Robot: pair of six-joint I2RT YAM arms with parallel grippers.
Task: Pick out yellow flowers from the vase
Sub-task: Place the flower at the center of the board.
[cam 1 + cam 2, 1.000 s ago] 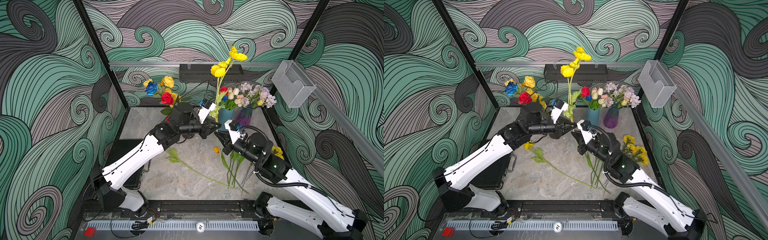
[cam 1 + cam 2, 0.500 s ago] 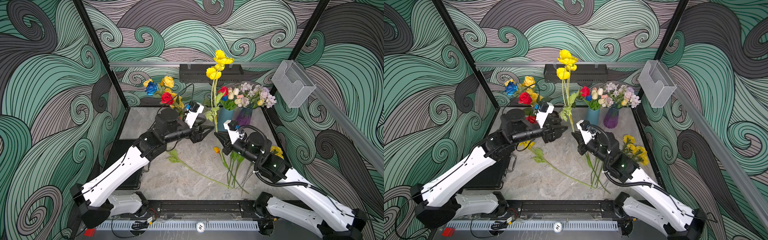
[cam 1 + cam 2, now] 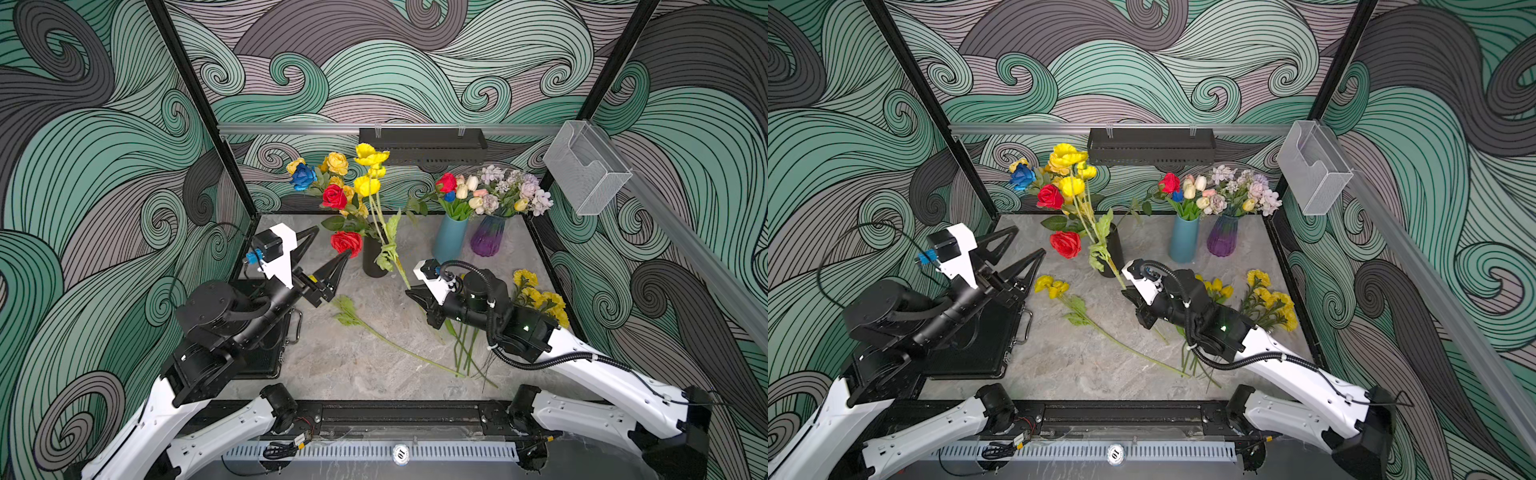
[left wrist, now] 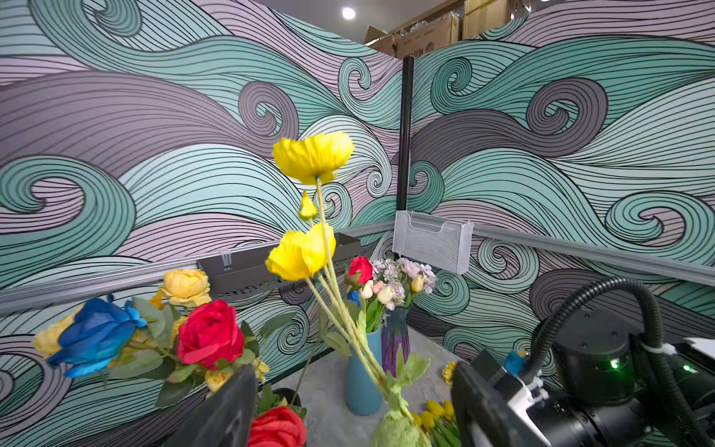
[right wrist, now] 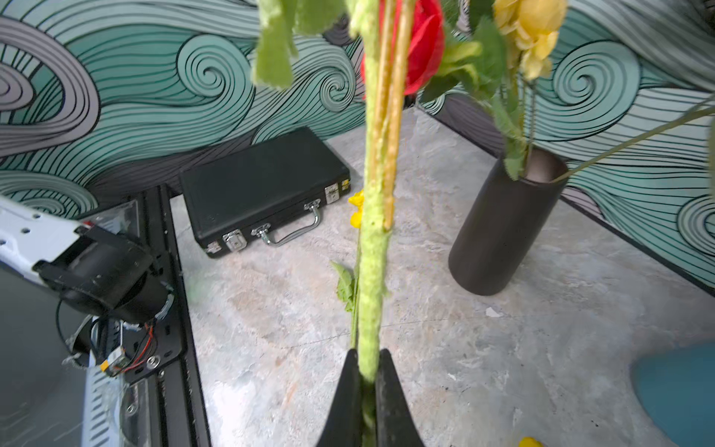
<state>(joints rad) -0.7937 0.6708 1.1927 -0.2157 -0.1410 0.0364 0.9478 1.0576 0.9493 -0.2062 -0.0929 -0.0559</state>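
Right wrist: yellow spray (image 5: 373, 251) points up from gripper (image 5: 366, 353).

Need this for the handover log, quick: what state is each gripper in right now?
Left gripper: open, holding nothing.
Right gripper: shut on the tall yellow flower, gripping the lower end of its stem.

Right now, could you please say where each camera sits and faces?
Top views: high in front, looking down; left arm, right arm show.
Left wrist: on left arm, facing the yellow spray; open left end effector shows.
Right wrist: on right arm, facing the black case; right end effector grips the spray's stem.
Shared: both wrist views show the blue vase.
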